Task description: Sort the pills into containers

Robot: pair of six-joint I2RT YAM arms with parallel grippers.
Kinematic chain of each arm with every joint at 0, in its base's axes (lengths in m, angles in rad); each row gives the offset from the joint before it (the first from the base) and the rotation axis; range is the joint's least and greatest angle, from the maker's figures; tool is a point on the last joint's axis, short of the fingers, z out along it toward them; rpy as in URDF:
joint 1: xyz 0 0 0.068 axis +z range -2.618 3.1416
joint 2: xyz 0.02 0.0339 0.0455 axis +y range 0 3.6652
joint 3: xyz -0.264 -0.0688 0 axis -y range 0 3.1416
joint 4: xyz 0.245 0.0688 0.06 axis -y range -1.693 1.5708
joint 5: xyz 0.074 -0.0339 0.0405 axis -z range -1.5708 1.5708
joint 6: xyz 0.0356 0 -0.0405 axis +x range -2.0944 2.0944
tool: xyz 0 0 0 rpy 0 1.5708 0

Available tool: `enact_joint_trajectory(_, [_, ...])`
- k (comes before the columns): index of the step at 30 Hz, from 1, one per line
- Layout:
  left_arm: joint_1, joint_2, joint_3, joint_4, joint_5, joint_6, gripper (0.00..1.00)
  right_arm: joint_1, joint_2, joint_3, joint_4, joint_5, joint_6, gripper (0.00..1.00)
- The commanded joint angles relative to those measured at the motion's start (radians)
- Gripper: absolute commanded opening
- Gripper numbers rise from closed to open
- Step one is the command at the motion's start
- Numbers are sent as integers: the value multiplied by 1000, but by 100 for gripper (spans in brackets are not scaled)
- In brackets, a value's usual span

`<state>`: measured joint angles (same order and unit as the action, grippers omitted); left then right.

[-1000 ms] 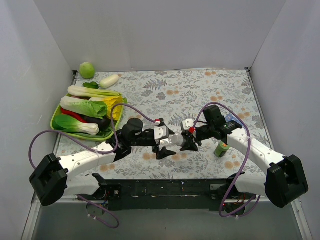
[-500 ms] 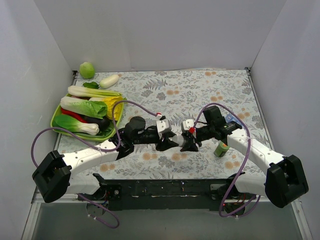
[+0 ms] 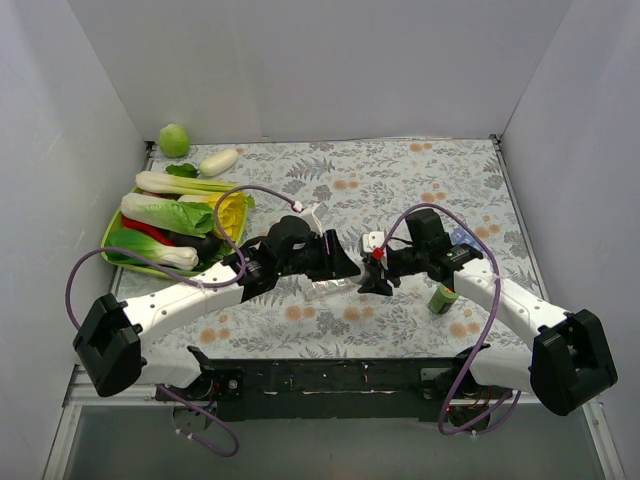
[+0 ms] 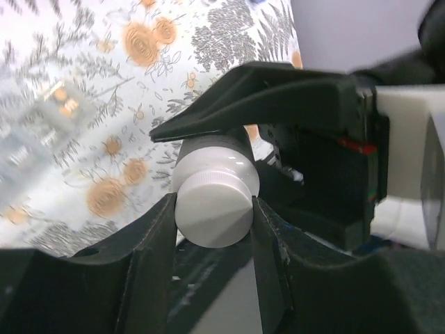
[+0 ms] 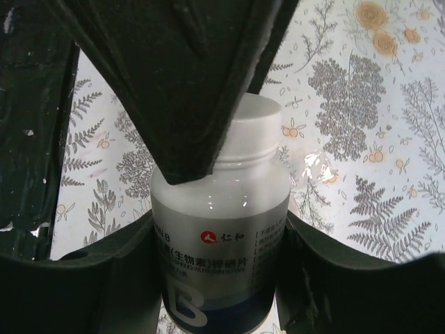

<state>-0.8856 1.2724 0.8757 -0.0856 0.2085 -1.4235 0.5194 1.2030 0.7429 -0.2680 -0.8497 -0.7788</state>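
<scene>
Tablecloth (image 3: 400, 180) is white with grey ferny leaves and orange flowers. The pill bottle (image 5: 222, 202) is white, its cap (image 4: 214, 198) white too, and the label has a red logo above a blue band. The left gripper (image 4: 212, 212) and right gripper (image 5: 219, 233) are black. Purple cables (image 3: 67, 292), lime green tray (image 3: 105, 235), small green bottle (image 3: 443, 298).

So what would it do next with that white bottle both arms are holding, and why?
Probably twist the white cap off. The right fingers clamp the white bottle by its body while the left fingers pinch the cap, which is on, so no pills can reach the clear pill box yet.
</scene>
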Motion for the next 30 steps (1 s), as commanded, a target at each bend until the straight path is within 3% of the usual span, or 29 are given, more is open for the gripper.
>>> enact_joint_trajectory(1, [8, 48, 88, -252, -49, -462, 0, -4, -13, -11, 23, 54, 30, 1])
enact_joint_trajectory(2, [7, 48, 88, -253, -47, -491, 0, -2, -13, -11, 24, 54, 32, 1])
enact_joint_trajectory(3, [7, 36, 83, -250, -46, -520, 8, -4, -14, -10, 23, 55, 33, 1])
enact_joint_trajectory(6, [7, 1, 75, -250, -70, -539, 46, -5, -25, -17, 24, 60, 35, 1])
enact_joint_trajectory(10, [8, -63, 66, -246, -103, -485, 80, -7, -23, -16, 26, 49, 32, 1])
enact_joint_trajectory(13, [10, -88, 45, -235, -100, -447, 89, -7, -22, -11, 21, 37, 33, 1])
enact_joint_trajectory(14, [13, -108, 31, -236, -97, -415, 96, -7, -22, -11, 19, 35, 30, 2])
enact_joint_trajectory(17, [17, -162, 6, -218, -81, -313, 97, -10, -29, -13, 7, 20, 19, 2])
enact_joint_trajectory(28, [19, -415, -139, -182, 97, 510, 98, -18, -29, -5, -40, -70, -36, 3])
enact_joint_trajectory(30, [19, -449, -168, -137, 106, 604, 98, -19, -33, -4, -51, -87, -51, 3])
